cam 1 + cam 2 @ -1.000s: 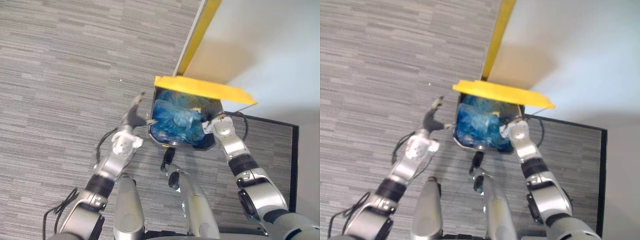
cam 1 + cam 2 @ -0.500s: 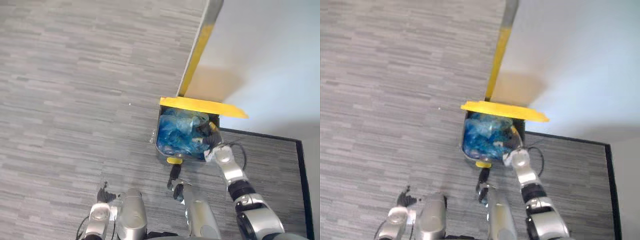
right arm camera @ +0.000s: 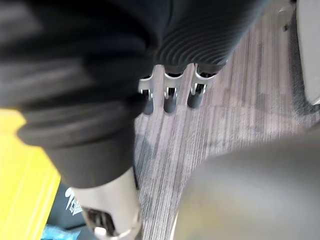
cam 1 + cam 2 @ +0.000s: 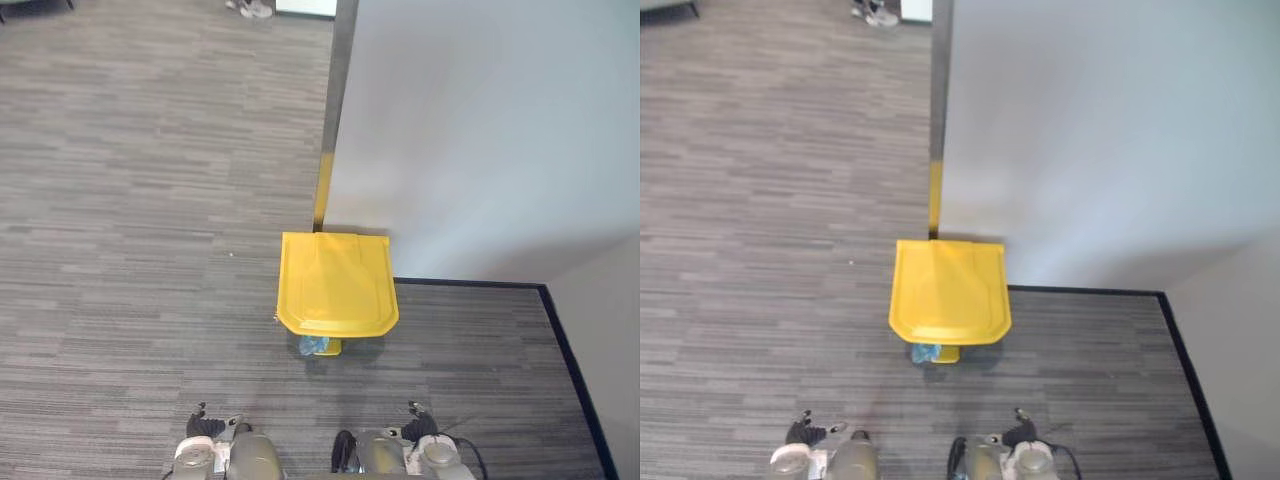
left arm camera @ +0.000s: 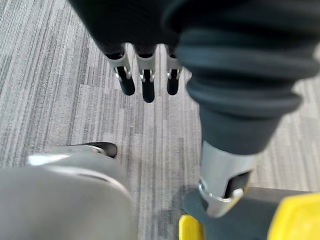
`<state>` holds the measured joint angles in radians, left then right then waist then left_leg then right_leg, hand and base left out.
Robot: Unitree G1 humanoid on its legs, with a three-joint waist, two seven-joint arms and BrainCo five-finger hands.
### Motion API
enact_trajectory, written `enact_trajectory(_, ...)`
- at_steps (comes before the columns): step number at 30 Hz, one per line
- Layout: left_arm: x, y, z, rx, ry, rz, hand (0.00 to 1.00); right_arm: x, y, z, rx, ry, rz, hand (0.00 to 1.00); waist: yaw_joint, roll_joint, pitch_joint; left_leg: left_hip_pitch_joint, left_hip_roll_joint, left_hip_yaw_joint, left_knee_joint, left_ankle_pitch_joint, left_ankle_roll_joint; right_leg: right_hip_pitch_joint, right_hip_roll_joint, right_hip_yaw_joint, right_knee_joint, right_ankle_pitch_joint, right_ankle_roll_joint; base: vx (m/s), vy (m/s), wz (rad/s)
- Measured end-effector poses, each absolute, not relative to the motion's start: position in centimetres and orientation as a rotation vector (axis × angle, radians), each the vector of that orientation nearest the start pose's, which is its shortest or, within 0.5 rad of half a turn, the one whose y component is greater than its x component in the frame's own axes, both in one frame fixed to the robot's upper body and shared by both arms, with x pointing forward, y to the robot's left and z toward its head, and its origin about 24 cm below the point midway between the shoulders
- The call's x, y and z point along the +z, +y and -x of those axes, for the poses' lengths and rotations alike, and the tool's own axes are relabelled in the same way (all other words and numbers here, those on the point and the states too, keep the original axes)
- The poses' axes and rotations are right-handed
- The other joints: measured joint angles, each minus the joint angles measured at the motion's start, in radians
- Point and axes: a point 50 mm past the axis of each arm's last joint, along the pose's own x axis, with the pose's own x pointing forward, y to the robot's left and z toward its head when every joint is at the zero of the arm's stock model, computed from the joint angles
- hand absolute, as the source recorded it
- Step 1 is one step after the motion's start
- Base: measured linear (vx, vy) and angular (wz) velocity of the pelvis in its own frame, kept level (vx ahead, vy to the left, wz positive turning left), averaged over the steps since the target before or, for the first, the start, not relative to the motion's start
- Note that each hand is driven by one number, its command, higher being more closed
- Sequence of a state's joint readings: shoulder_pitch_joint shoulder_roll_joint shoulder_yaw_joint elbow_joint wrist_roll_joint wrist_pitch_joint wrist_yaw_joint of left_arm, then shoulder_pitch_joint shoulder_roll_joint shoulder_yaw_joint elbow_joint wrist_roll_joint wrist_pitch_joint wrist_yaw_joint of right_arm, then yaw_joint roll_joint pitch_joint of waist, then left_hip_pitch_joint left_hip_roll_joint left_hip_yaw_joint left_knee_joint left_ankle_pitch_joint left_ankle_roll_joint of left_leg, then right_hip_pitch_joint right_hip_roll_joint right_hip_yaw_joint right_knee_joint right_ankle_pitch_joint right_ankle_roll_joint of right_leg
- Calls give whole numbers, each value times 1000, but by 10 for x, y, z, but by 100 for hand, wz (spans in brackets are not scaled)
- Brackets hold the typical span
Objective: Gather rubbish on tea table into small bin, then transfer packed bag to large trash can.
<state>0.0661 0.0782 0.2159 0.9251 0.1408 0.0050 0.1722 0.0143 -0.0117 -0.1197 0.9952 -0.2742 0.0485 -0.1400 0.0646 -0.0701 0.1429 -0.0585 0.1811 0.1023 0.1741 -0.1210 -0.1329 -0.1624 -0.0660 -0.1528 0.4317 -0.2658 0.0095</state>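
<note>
My left hand point(image 5: 150, 55) hangs with its fingers point(image 5: 148, 89) straight, side by side and pointing down at the carpet point(image 5: 60, 85). The thumb point(image 5: 222, 187) stands apart from them, so the hand is open and nothing lies between thumb and fingers. From the head camera it sits at the near edge, left of centre point(image 4: 203, 428).

My right hand point(image 3: 195, 35) is the same: fingers point(image 3: 169, 99) straight and relaxed over the carpet, thumb point(image 3: 112, 212) off to one side, open. It sits at the near edge, right of centre point(image 4: 423, 428).

Both hands are well apart from the can point(image 4: 335, 283), which stands farther out between them, against the wall point(image 4: 480, 130). Its yellow lid point(image 4: 948, 290) is down flat and covers the whole top. A scrap of the blue bag point(image 4: 313, 345) pokes out under the lid's near edge; the lid hides the rest. The right wrist view catches the same scrap point(image 3: 50, 232) below the lid's yellow edge. The left wrist view shows a yellow corner of the lid above the can's dark body point(image 5: 240, 227).

The can is on the grey carpet, just in front of a post point(image 4: 330, 130) at the wall's left end, metal above and yellow lower down. To the right of the can a black skirting point(image 4: 470, 283) runs along the foot of the wall. Far off, at the top edge, I see what looks like a pair of shoes point(image 4: 255, 9).
</note>
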Motion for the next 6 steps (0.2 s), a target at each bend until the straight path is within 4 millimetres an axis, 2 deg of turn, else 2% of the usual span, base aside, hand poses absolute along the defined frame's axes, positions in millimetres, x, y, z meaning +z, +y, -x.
enact_trajectory(1,-146,215,-119,343,998,-159,0,-153,-178,-128,-114,1053,274,0,-1,14,-14,11,-3,0,-15,6,2,10,1,2,-22,12,5,-36,76,-4)
enact_trajectory(6,-150,211,-116,344,1022,-131,0,-156,-182,-124,-144,1087,248,0,-2,11,-28,45,-31,43,-68,26,3,33,-2,54,-117,76,35,-2,107,-23)
